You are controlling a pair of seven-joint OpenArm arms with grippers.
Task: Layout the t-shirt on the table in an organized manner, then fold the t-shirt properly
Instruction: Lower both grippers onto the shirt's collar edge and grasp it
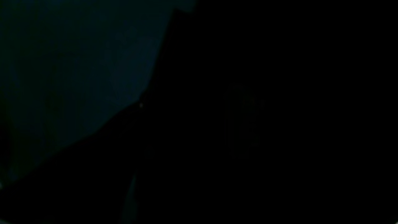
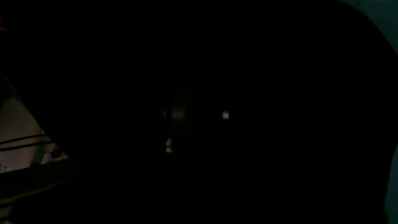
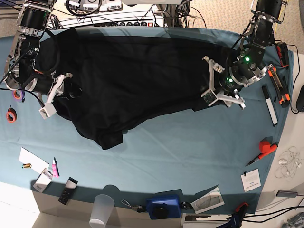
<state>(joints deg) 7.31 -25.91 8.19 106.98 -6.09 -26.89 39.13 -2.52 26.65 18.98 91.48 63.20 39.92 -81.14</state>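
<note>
Black shirt [image 3: 137,80] is spread lengthwise along the table's [image 3: 190,147] far edge, between both arms. Left gripper [image 3: 219,90] is seen spread at one end; right gripper [image 3: 53,95] is partly open.

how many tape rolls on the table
2, both at the table's edge on the base view's left: a purple tape roll and below it a red tape roll. The t-shirt may hide more.

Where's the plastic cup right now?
In the base view, the plastic cup stands at the table's near edge, left of centre, beside the blue device.
</note>
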